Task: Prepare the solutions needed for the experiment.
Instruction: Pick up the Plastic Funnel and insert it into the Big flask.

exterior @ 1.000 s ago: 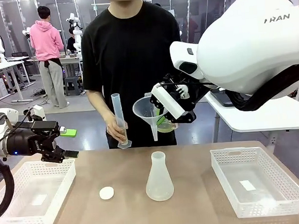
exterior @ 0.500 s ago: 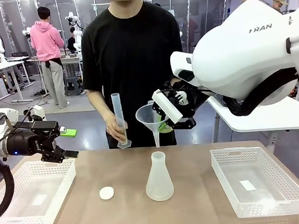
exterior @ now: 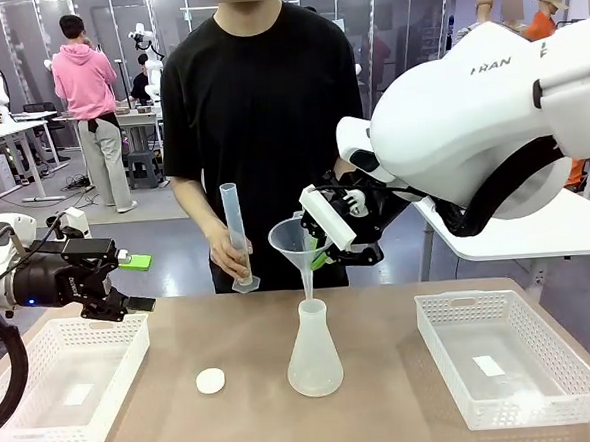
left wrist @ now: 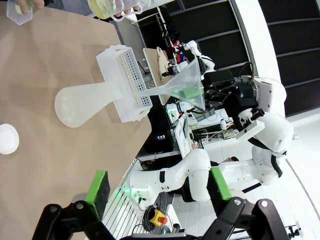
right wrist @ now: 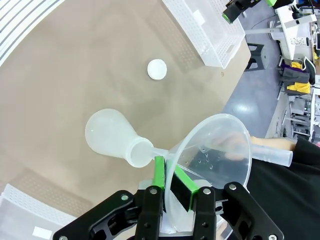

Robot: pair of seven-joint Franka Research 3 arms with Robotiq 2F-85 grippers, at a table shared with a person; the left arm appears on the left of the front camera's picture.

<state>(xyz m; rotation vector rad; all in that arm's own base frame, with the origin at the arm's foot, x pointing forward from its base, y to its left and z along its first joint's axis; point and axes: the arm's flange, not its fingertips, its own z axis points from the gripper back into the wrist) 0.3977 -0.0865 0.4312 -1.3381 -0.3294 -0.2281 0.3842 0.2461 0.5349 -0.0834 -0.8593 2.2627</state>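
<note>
From the front, the flask (exterior: 314,355) stands mid-table. The right claw (exterior: 323,251) is clamped on the rim of a funnel (exterior: 294,236), whose stem tip meets the flask's mouth. The left claw (exterior: 139,283) hovers with its fingers apart above the far corner of a white basket (exterior: 45,397). The left wrist view shows that claw spread wide, and yellow-green liquid (left wrist: 106,7) in a clear vessel at the top edge. In the right wrist view, green pads (right wrist: 159,172) pinch the funnel's wall above the flask.
</note>
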